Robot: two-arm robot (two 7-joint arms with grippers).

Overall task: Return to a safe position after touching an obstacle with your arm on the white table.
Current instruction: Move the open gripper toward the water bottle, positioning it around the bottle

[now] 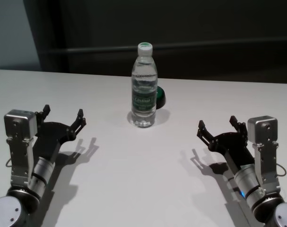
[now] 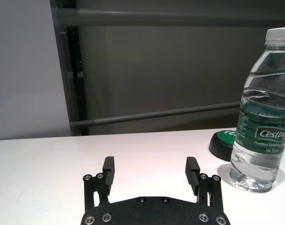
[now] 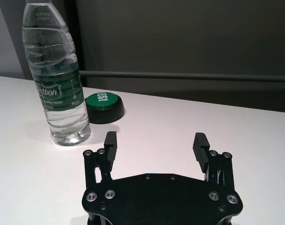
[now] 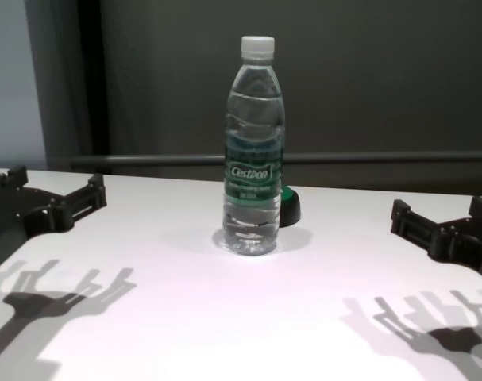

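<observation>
clear water bottle (image 1: 144, 90) with white cap and green label lettered in white, plain white tabletop (image 1: 143, 179), green-topped black round object (image 3: 104, 107), black left tool (image 1: 63, 117), black right tool (image 1: 218, 128), dark grey backdrop

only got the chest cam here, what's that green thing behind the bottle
Observer: A round green button on a black base, with white lettering on top, per the right wrist view.
Operator: are the arms touching the water bottle
Observer: No. In the head view the left gripper and right gripper sit apart from the water bottle, one on each side, nearer the robot.
Operator: anything in the fingers
Observer: Nothing. Both wrist views show open, empty grippers over the white table.
</observation>
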